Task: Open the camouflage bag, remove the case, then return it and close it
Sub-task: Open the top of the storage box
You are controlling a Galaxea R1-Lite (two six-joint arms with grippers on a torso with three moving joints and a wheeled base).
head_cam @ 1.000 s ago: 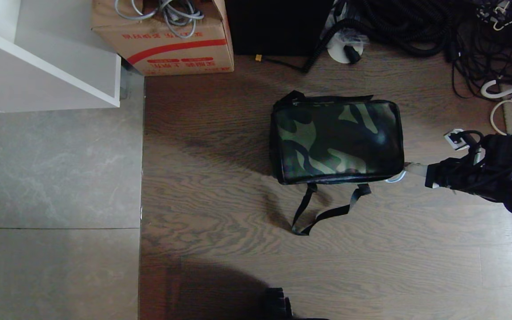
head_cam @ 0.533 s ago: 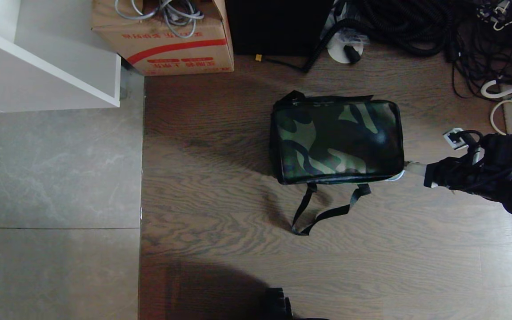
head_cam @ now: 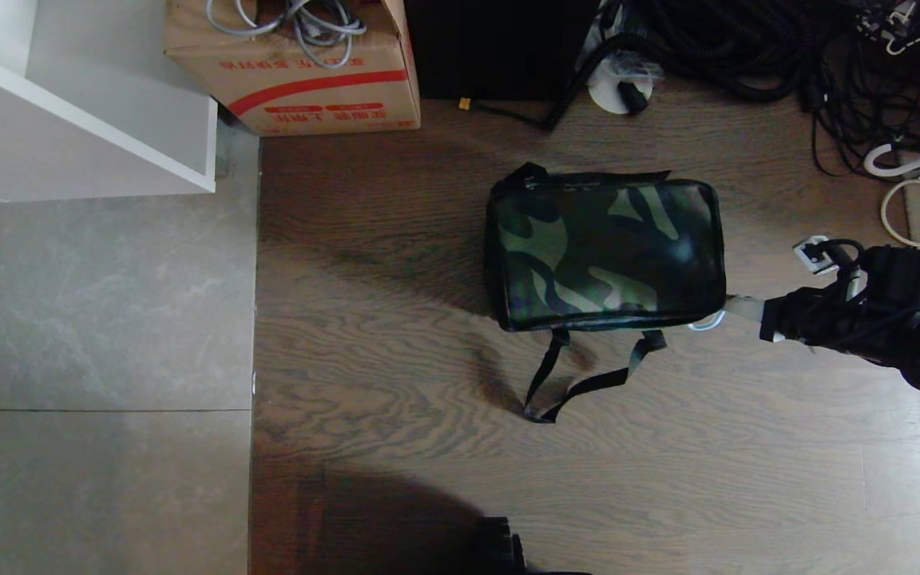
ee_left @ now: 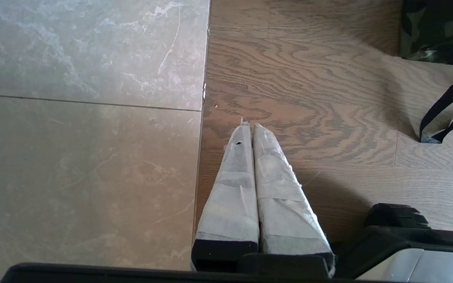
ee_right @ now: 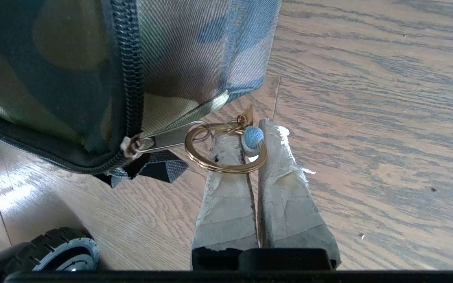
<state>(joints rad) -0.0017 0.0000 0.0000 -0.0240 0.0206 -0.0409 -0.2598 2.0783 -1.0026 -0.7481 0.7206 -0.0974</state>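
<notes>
right claw (ee_right: 255, 137): clamped on gold ring (ee_right: 210, 163) | camouflage bag (head_cam: 605, 251): zipped | left claw (ee_left: 249, 127): closed, empty

Setting: indoor workroom or lab corner, used for storage. Floor: wood-grain planks (head_cam: 396, 335) meeting grey stone-look tiles (head_cam: 93, 319). Along the far edge: cardboard box (head_cam: 300, 80) holding loose grey cables, black upright box (head_cam: 500, 48), tangled black cables and coiled hoses (head_cam: 747, 48). White cabinet (head_cam: 69, 104) at one corner.

Cardboard box (head_cam: 300, 76): red print, seemingly unreadable.
</notes>
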